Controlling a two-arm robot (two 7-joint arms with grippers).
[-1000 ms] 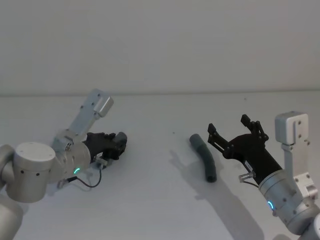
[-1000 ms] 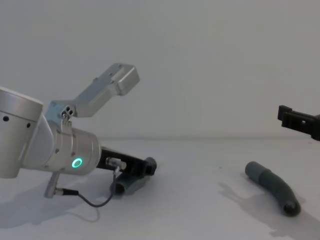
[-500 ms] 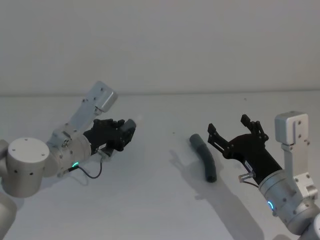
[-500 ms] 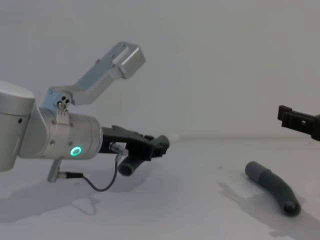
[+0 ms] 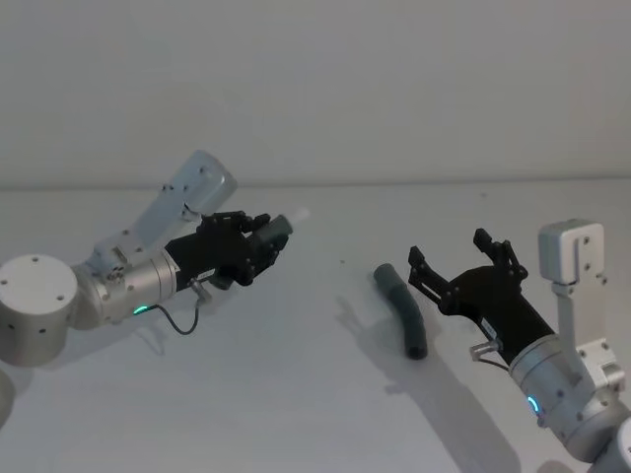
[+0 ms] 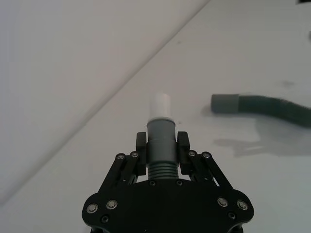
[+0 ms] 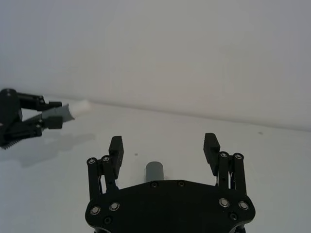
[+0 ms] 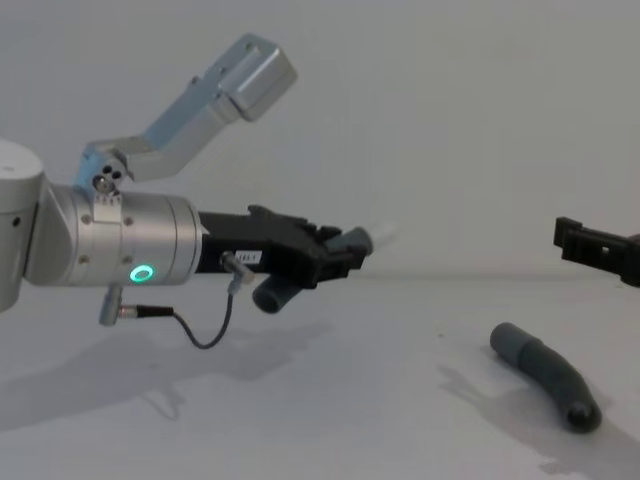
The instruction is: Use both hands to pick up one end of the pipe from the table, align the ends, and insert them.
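Observation:
My left gripper (image 5: 261, 242) is shut on a dark-grey pipe piece (image 5: 275, 230) and holds it above the table (image 5: 296, 394), its white tip (image 5: 299, 214) pointing right. In the left wrist view the piece (image 6: 161, 145) sits between the fingers with the white tip (image 6: 160, 105) sticking out past them. The other pipe piece (image 5: 402, 310) lies curved on the table at the centre right, its collar end (image 6: 224, 103) toward the left arm. My right gripper (image 5: 450, 250) hovers open just right of it, the grey collar (image 7: 155, 171) showing between its fingers (image 7: 115, 145).
The white table meets a plain white wall (image 5: 315, 89) at the back. A black cable (image 8: 200, 335) loops under the left wrist.
My left gripper has lifted its pipe piece off the table and carried it up and to the right. The right arm and the lying piece have stayed put.

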